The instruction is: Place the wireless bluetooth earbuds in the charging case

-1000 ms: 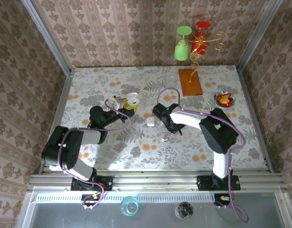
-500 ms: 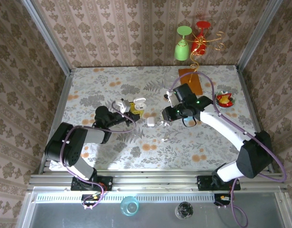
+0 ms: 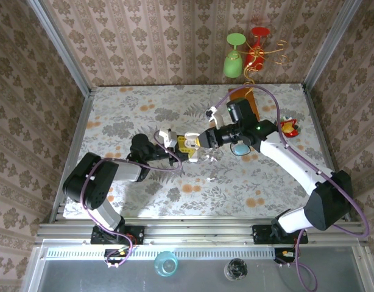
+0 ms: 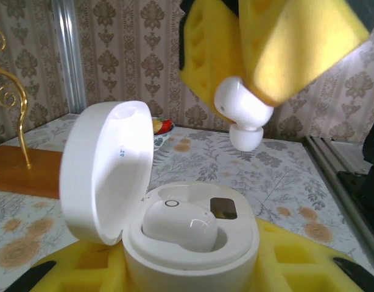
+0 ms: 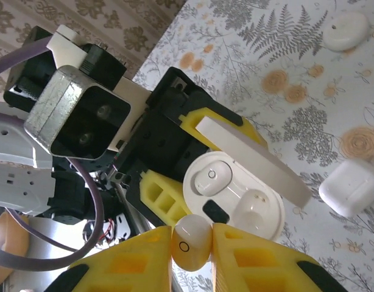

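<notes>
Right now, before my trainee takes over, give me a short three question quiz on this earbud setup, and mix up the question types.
1. Count: how many earbuds already sit in the charging case that the left hand holds?
2. True or false: the case's lid is shut.
3. Multiple choice: the right hand grips A) a white earbud, B) a teal case, C) nothing.

Key
1. One: the seated earbud fills one socket.
2. False: the lid stands open.
3. A, held just above the case.
</notes>
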### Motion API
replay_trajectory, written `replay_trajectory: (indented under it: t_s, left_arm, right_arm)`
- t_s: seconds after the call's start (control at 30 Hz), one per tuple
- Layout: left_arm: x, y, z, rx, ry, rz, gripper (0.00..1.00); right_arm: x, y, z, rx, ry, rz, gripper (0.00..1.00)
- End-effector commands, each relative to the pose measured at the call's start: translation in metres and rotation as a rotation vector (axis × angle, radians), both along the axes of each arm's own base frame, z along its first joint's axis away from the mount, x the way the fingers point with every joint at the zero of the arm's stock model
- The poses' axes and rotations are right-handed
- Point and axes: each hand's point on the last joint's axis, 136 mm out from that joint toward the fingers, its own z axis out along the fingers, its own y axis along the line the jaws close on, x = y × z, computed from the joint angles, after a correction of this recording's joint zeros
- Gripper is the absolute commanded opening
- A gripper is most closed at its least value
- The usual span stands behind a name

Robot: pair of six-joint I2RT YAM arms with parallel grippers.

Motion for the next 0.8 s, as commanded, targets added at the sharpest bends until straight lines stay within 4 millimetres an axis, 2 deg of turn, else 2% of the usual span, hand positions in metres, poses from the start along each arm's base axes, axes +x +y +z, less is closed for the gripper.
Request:
replay_trajectory:
  t_s: [0.0, 0.23, 0.47, 0.77]
  left_arm:
    - [-0.006, -0.003, 0.01, -0.02, -0.016, -0.056, 0.26]
    - [-0.01, -0.002, 0.016, -0.026, -0.019, -0.074, 0.26]
    - [-0.006, -0.002, 0.014, -0.025, -0.027, -0.044, 0.27]
    - [-0.002, -0.002, 0.015, -0.028, -0.04, -0.02, 0.26]
  right_arm:
    - [0.005, 0.004, 0.003, 0.016, 0.005, 0.017, 0.23]
    - [0.009, -0.001, -0.013, -0.027, 0.022, -0.01, 0.23]
    - [0.009, -0.005, -0.028, -0.073, 0.047, -0.02, 0.23]
    - [0.009, -0.008, -0.039, -0.099, 0.069, -0.03, 0.23]
